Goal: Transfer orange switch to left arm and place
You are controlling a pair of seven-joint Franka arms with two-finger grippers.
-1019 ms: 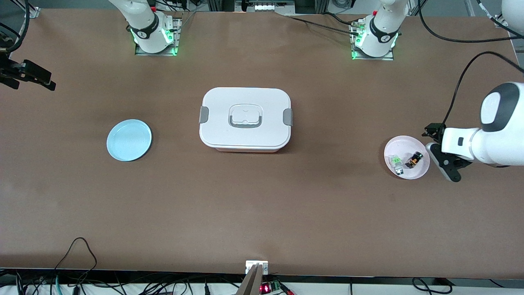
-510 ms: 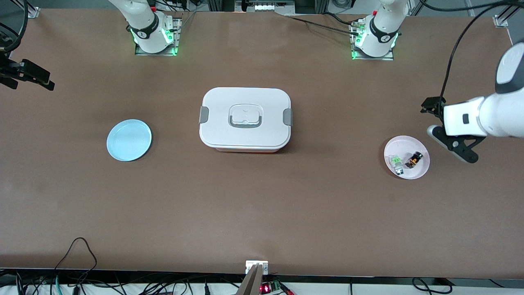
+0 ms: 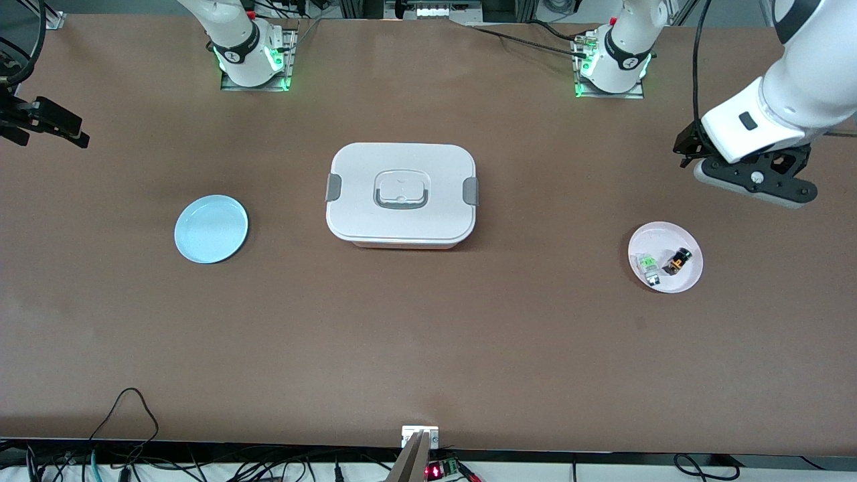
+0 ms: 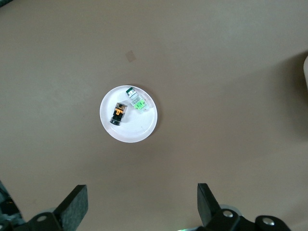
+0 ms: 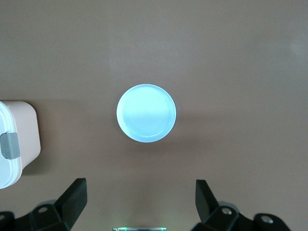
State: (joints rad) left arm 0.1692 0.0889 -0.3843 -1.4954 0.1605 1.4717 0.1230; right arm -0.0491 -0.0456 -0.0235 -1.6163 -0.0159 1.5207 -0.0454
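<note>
The orange switch [image 3: 677, 261] lies on its side on a small pale pink plate [image 3: 669, 234] near the left arm's end of the table, beside a grey-white component with a green top [image 3: 648, 266]. The left wrist view shows the switch [image 4: 118, 113] and the plate [image 4: 130, 132] from high above. My left gripper [image 3: 753, 181] hangs open and empty over bare table beside that plate; its fingers stand wide apart in its wrist view [image 4: 139, 204]. My right gripper [image 3: 67, 128] waits open and empty at the right arm's end [image 5: 139, 202]. The white box [image 3: 400, 194] stands mid-table.
A light blue plate [image 3: 211, 229] lies between the box and the right arm's end; it shows in the right wrist view [image 5: 146, 113], with a corner of the box [image 5: 14, 130]. Cables hang along the table edge nearest the front camera.
My left arm has lifted and swung away from the pink plate's side toward the arm bases, its gripper turning. The switch, plates, box and right arm have not moved.
</note>
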